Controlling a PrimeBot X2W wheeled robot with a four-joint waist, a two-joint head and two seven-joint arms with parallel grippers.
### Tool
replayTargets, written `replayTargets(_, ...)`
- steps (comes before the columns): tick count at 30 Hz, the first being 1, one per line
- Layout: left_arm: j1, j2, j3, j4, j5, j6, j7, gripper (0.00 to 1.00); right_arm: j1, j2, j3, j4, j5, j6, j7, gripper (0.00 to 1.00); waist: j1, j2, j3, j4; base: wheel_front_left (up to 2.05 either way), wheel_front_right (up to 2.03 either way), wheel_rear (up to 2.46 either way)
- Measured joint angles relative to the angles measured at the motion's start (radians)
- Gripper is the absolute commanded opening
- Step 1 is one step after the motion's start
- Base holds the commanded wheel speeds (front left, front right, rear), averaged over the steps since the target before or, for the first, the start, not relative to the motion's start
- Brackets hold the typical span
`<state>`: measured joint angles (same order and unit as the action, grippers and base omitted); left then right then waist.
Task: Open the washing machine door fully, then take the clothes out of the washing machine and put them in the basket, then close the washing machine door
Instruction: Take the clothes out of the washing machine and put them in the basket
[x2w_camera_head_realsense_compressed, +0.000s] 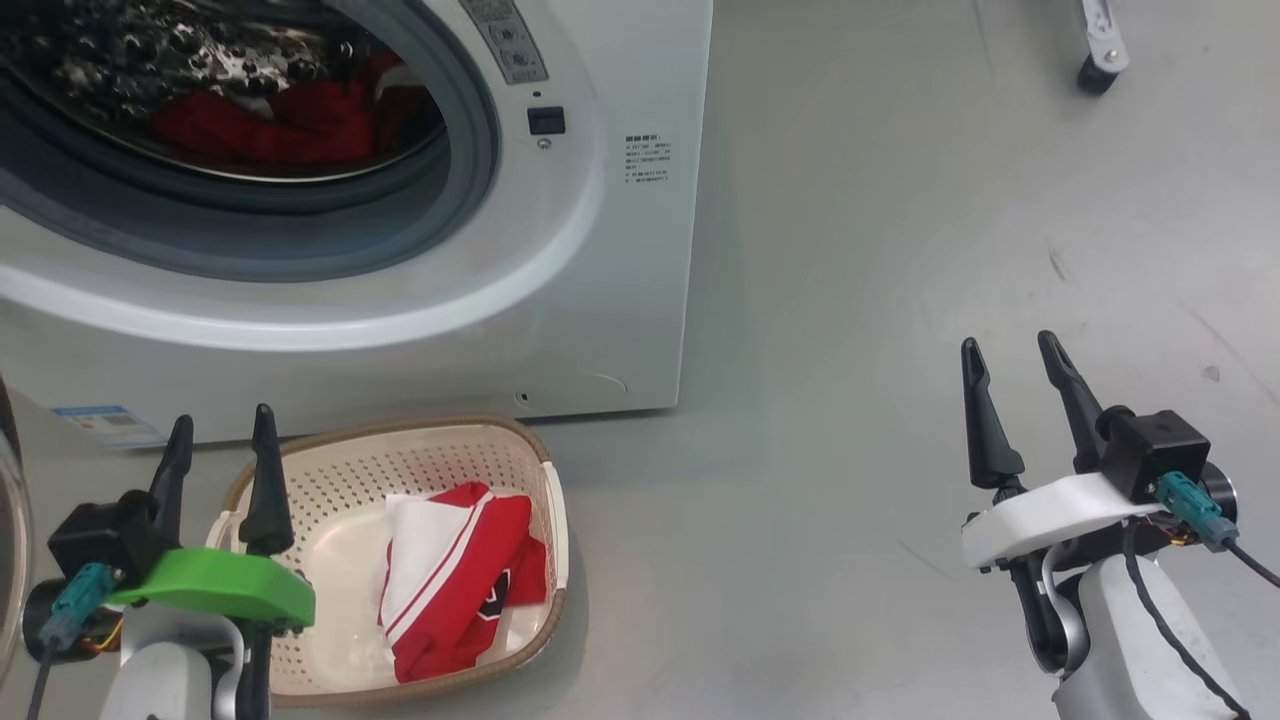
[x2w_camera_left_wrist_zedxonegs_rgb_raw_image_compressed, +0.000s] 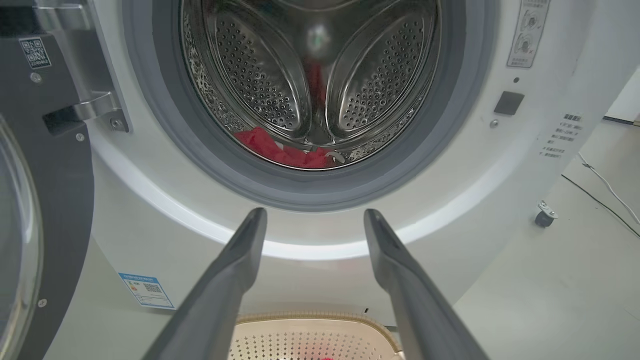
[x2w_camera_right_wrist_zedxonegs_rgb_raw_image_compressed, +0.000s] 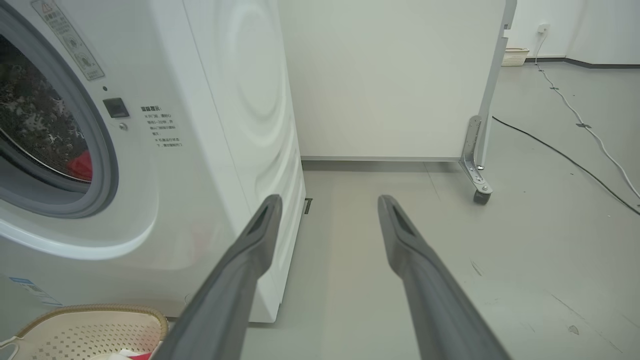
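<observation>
- While the machine (x2w_camera_head_realsense_compressed: 600, 300) stands with its door (x2w_camera_left_wrist_zedxonegs_rgb_raw_image_compressed: 65, 210) swung wide to the left, the step in hand looks to be the unloading, and I judge it about midway.
- Its drum (x2w_camera_left_wrist_zedxonegs_rgb_raw_image_compressed: 250, 75) holds red clothes (x2w_camera_head_realsense_compressed: 290, 125) low at the front, so there is more to fetch.
- The basket (x2w_camera_head_realsense_compressed: 440, 430) sits on the floor just before the machine, below the opening, with one red and white garment (x2w_camera_head_realsense_compressed: 460, 580) lying in it.
- The left gripper (x2w_camera_head_realsense_compressed: 223, 420) hovers over the basket's near left rim, jaws spread and empty.
- The right gripper (x2w_camera_head_realsense_compressed: 1008, 342) hangs well apart to the right over bare floor, jaws spread too, holding nothing.
- The next move likely calls for a reach over the grey gasket (x2w_camera_left_wrist_zedxonegs_rgb_raw_image_compressed: 165, 130) into the drum, then a close on a fold of cloth, which may slip or snag on the lip.
- The floor (x2w_camera_head_realsense_compressed: 900, 250) is smooth pale grey with a few dark scuffs.
- A white panel (x2w_camera_right_wrist_zedxonegs_rgb_raw_image_compressed: 390, 75) on a caster (x2w_camera_right_wrist_zedxonegs_rgb_raw_image_compressed: 481, 196) stands beyond the machine, and cables (x2w_camera_right_wrist_zedxonegs_rgb_raw_image_compressed: 565, 155) trail across the floor.
</observation>
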<state>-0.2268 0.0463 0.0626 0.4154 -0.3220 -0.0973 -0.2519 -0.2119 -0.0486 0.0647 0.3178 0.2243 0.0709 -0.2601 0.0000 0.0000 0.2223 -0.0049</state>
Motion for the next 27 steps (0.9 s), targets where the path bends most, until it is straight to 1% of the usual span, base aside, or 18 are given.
replayTargets(8, 0.116, -0.002, 0.034, -0.084, 0.022, 0.013, 0.0, 1.0, 0.046, 0.002, 0.0, 0.003, -0.004, 0.0, 0.0, 1.0, 0.0, 0.0, -0.105, -0.001, 0.0, 0.0, 0.0)
replayTargets(15, 0.198, -0.002, 0.037, -0.15, 0.043, 0.018, 0.0, 1.0, 0.083, 0.004, 0.004, 0.0, -0.004, 0.0, 0.0, 1.0, 0.0, 0.0, -0.175, -0.004, 0.0, 0.0, 0.0)
replayTargets(20, 0.238, -0.003, 0.038, -0.184, 0.051, 0.018, 0.0, 1.0, 0.1, 0.004, 0.005, -0.01, -0.004, 0.0, 0.0, 1.0, 0.0, 0.0, -0.199, -0.007, 0.0, 0.0, 0.0)
replayTargets(27, 0.269, -0.003, 0.037, -0.231, 0.051, 0.018, 0.0, 1.0, 0.105, 0.004, 0.007, -0.017, -0.004, 0.0, 0.0, 1.0, 0.0, 0.0, -0.2, -0.014, 0.0, 0.0, 0.0)
